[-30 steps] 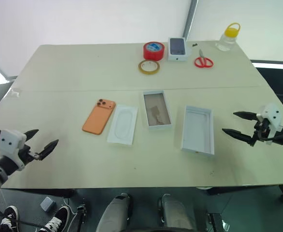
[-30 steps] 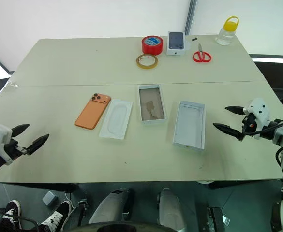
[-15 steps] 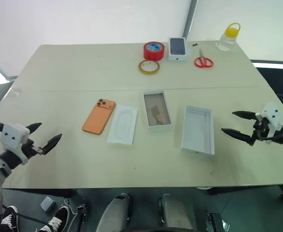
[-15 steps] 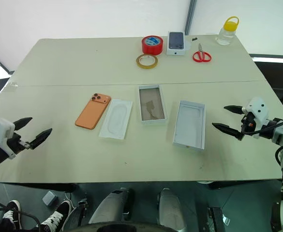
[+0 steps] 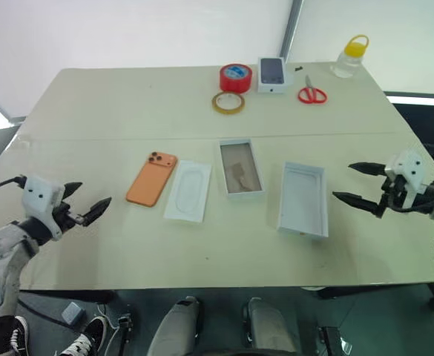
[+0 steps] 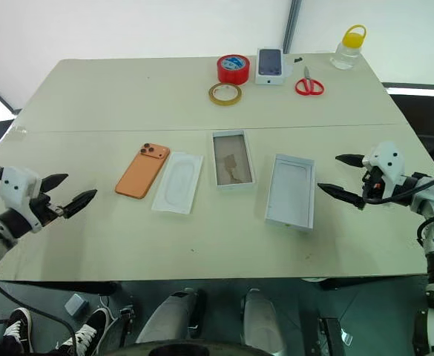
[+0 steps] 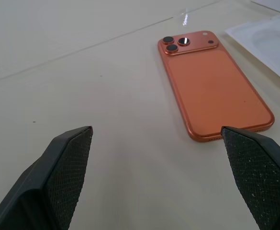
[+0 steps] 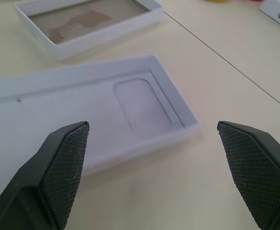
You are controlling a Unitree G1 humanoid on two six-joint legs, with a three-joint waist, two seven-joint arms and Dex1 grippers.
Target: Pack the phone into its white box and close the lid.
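— Where is the slim orange smartphone (image 5: 151,179) lying?

— Flat and face down on the beige table (image 5: 127,111), left of the middle, its dark camera lenses toward the far edge. Just beside it on the right lies a flat white card with a rounded oblong outline (image 5: 188,190).

— And the packaging?

— The shallow white cardboard tray with a brownish-grey floor (image 5: 240,167) sits about mid-table, apart from the card. Right of it, nearer the front edge, lies the all-white cardboard lid tray (image 5: 303,199) (inner side up, empty).

— The grippers?

— The left gripper (image 5: 83,202) hovers near the front left edge, black fingers spread wide, holding nothing, pointed at the phone. The right gripper (image 5: 357,183) hovers near the right edge, equally wide and empty, facing the lid.

— Anything else?

— Along the far edge: a red tape roll (image 5: 236,77), a tan tape ring (image 5: 228,102), a small white box printed with a dark phone (image 5: 273,74), red-handled scissors (image 5: 312,93) and a clear bottle with a yellow cap (image 5: 349,56).
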